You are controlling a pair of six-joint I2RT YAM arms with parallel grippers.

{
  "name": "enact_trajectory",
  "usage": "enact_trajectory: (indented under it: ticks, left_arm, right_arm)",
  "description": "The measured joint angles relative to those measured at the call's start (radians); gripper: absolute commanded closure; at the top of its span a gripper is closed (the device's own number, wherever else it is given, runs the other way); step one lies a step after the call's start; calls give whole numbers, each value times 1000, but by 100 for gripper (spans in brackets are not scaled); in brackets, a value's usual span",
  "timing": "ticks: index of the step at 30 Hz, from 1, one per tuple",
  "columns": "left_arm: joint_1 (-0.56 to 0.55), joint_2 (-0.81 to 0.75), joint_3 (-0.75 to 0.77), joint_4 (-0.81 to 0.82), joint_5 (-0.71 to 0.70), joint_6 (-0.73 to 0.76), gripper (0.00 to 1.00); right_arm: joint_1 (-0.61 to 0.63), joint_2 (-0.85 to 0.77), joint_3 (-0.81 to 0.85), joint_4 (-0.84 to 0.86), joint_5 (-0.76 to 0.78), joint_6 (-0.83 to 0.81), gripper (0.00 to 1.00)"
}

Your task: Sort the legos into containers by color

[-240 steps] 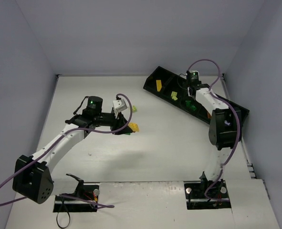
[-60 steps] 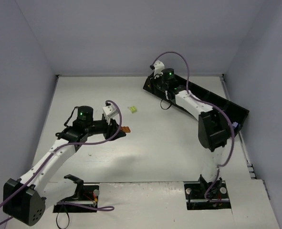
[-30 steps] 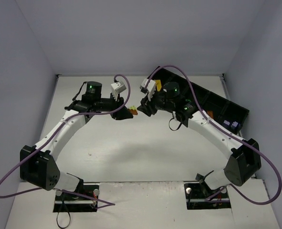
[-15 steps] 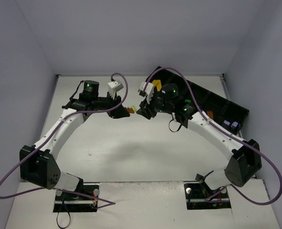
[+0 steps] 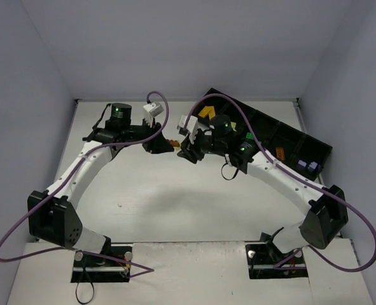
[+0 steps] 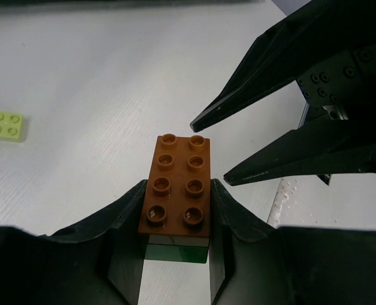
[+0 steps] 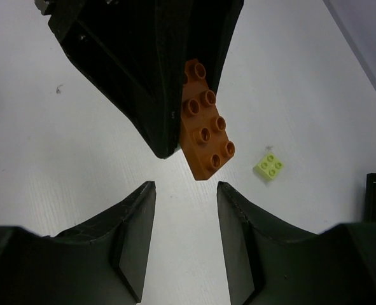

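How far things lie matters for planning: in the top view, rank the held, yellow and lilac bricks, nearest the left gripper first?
1. The held brick: in the left gripper.
2. The yellow brick: the tray's left end.
3. The lilac bricks: the tray's far right end.

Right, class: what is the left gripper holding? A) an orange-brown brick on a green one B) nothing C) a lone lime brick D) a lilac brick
A: the left gripper clamps an orange-brown brick with a green brick beneath it.

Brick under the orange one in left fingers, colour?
Dark green brick, beneath the orange brick; clearest in left wrist view.
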Motion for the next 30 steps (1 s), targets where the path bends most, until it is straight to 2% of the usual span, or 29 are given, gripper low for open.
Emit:
enact_trajectory:
  ticks: [12, 25, 28, 29, 30]
  left_arm:
    - [0, 29, 8, -58, 21, -92, 100]
    - [2, 29, 9, -80, 45, -118, 100]
    - [3, 29, 9, -84, 44, -119, 100]
    - [3, 29, 9, -83, 43, -120, 100]
    - [3, 29, 10, -84, 40, -122, 100]
  right_arm:
    - [42, 31, 30, 5, 95, -73, 62]
    - [76, 45, 30, 10, 161, -148, 64]
    - [82, 44, 24, 15, 163, -164, 73]
    - [85, 44, 23, 15, 162, -167, 82]
    - [87, 44, 21, 16, 161, -176, 86]
